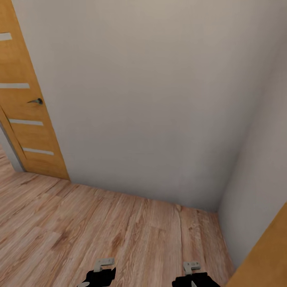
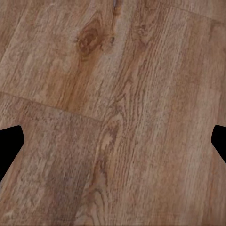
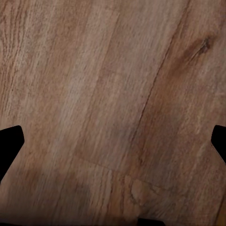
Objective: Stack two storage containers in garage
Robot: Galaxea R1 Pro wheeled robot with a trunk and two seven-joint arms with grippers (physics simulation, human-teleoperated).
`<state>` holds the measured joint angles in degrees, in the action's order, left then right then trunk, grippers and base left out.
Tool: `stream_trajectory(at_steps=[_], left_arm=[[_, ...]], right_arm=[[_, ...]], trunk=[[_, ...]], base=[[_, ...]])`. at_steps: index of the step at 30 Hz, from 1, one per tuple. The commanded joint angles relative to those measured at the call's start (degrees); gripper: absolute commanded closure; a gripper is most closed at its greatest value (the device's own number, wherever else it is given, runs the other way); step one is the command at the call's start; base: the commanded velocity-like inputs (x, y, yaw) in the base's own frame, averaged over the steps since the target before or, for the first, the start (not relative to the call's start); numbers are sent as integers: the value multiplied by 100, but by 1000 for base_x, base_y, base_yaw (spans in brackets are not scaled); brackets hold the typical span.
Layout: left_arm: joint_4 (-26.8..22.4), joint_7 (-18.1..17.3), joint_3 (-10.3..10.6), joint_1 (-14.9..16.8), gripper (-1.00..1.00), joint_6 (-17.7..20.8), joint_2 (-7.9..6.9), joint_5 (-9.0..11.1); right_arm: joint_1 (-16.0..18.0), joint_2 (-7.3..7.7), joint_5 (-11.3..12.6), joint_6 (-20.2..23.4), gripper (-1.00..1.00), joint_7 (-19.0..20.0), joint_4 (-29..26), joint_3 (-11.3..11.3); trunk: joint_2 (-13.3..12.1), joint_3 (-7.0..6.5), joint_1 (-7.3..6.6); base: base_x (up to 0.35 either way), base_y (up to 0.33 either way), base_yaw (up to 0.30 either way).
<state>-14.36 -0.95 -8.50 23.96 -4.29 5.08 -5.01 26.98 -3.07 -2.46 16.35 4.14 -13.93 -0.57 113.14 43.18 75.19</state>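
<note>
Both grippers, left gripper (image 2: 113, 141) and right gripper (image 3: 113, 141), hang spread and empty over wood plank floor (image 1: 119, 223) beside a grey wall (image 1: 151, 99).

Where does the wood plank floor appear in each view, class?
Head view: wood plank floor across the lower half, below the grey wall.
Left wrist view: floor beneath the open left pincer.
Right wrist view: floor beneath the open right pincer.
Shared landmark: dark plank seams.
</note>
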Motion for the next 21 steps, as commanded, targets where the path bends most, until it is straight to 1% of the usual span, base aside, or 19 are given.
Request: stream_trajectory(at_steps=[1, 10, 21], left_arm=[[4, -10, -47, 4, -100, -19, 3, -53], [4, -10, -47, 4, -100, -19, 5, -53], [4, -10, -47, 4, -100, -19, 6, -53]], right_arm=[[0, 0, -27, 35, -100, 17, -13, -5], [0, -1, -29, 34, -100, 17, -13, -7], [0, 3, -35, 35, -100, 22, -13, -13]], trunk=[[2, 5, 1], [2, 6, 1], [2, 32, 1]], base=[[150, -1, 0], [155, 0, 10], [123, 0, 105]])
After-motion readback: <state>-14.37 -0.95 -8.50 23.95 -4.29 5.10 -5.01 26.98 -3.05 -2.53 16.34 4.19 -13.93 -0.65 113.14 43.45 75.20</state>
